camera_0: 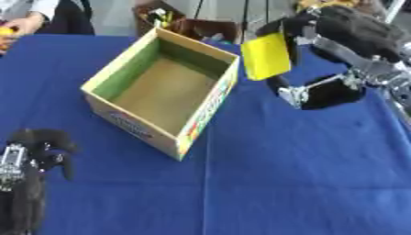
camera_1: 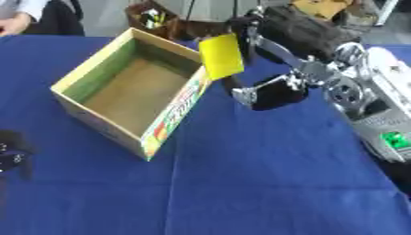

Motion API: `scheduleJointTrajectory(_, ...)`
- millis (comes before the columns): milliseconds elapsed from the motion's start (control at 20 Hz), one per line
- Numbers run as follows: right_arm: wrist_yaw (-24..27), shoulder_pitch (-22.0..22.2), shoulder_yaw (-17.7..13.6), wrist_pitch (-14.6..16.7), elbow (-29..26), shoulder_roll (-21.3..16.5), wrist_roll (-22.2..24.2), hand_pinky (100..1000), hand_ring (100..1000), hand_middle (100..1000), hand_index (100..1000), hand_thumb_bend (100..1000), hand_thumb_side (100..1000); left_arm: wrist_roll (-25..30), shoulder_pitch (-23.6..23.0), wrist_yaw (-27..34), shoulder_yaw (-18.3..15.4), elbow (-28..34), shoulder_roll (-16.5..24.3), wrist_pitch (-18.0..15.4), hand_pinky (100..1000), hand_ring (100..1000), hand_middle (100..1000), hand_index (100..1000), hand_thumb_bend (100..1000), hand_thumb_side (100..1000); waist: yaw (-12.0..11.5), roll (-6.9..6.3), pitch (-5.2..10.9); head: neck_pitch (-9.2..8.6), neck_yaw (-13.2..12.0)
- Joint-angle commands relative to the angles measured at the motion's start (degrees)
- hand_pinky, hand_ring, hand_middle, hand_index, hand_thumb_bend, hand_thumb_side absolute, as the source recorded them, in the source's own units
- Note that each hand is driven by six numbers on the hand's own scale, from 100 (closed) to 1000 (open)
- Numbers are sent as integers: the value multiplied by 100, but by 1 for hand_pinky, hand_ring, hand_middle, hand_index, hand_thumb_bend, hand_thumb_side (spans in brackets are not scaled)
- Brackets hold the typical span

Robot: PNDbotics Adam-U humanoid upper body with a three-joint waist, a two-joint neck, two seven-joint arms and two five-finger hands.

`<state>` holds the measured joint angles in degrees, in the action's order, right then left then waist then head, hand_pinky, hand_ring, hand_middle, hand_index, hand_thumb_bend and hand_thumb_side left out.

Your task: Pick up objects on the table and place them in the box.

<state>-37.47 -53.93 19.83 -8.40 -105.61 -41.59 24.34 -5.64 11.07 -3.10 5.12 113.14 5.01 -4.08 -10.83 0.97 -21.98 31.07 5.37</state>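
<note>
The right hand [camera_0: 337,32] comes in from the upper right and hangs above the counter [camera_0: 305,174], which is covered in a blue cloth. It holds a flat yellow card [camera_0: 266,56]: the fingers [camera_0: 282,25] curl over the card's top edge and the thumb [camera_0: 291,94] reaches in below its lower edge, so the card sits pinched between them. The card stands nearly upright, slightly tilted, its broad yellow face turned toward the robot. It is off the cloth, just beside the box's far right corner and clearly higher than the rim.

The box [camera_0: 132,121] is an open cardboard carton with a printed, colourful outside. It stands on the cloth left of the middle, turned at an angle so one corner points toward the robot. Its brown bottom shows bare inside.

The left hand [camera_0: 36,147] hangs in the air at the left edge of the counter, well apart from the box. Its dark fingers are bent, with nothing in them.
</note>
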Motion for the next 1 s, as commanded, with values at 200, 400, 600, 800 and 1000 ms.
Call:
scheduleJointTrajectory(200, -124, -767, 31, -17, 803, 528, 82, 753, 666, 340, 446, 100, 209, 45, 27, 11, 51, 68, 85, -4, 225, 501, 446, 592, 100, 960, -108, 55, 145, -34, 86)
scheduleJointTrajectory(400, -359, -1219, 56, 50, 1576, 1014, 112, 755, 669, 342, 449, 100, 211, 66, 51, 15, 64, 66, 91, -2, 226, 501, 446, 592, 100, 961, -221, 105, 119, -82, 153)
scheduleJointTrajectory(600, -743, -1527, 20, 139, 2376, 1491, 5, 755, 667, 340, 449, 100, 214, 83, 85, 18, 77, 80, 88, -5, 226, 502, 447, 592, 100, 962, -356, 149, 65, -152, 259)
scheduleJointTrajectory(800, -1148, -1713, -55, 258, 3154, 1892, -123, 756, 668, 340, 450, 100, 217, 102, 119, 11, 87, 91, 76, -5, 226, 502, 447, 592, 100, 964, -480, 185, -5, -229, 362)
scheduleJointTrajectory(1000, -1441, -1815, -173, 374, 3791, 2157, -218, 755, 670, 343, 452, 100, 221, 119, 146, -1, 95, 97, 65, -7, 226, 502, 447, 592, 100, 965, -569, 214, -86, -295, 424)
